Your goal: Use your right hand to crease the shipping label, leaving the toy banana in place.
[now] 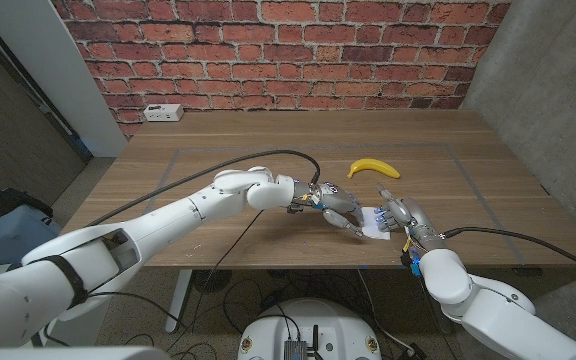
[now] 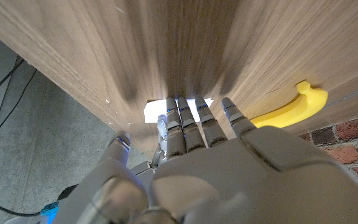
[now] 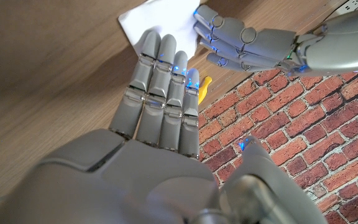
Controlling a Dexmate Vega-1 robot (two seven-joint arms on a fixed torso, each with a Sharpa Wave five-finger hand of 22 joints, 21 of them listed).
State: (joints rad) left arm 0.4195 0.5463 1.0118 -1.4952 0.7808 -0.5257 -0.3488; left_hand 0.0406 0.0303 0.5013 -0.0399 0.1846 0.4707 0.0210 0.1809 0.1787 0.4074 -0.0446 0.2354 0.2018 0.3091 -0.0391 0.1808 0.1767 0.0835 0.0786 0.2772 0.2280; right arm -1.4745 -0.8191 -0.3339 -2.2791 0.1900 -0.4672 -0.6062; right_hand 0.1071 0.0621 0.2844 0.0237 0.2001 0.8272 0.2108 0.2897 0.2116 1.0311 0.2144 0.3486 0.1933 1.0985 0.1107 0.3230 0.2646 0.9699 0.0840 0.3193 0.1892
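The white shipping label [image 1: 374, 223] lies near the table's front edge, between my two hands. My right hand [image 1: 400, 215] reaches over the label's right side with straight fingers [image 3: 160, 68] whose tips hover above the paper [image 3: 157, 22]. From the other side comes my left hand [image 1: 338, 206], fingertips [image 3: 207, 37] touching the label's edge [image 2: 151, 111]; nothing is gripped. The yellow toy banana [image 1: 373, 168] lies on the wood just behind both hands, apart from them, and its curve shows past the left hand's fingers [image 2: 291, 111] and as a yellow sliver [image 3: 205, 87].
A white power strip [image 1: 161, 113] sits at the table's far left, against the brick wall. The wooden table [image 1: 218, 150] stretches bare to the left and behind the banana. The front edge is close below the label.
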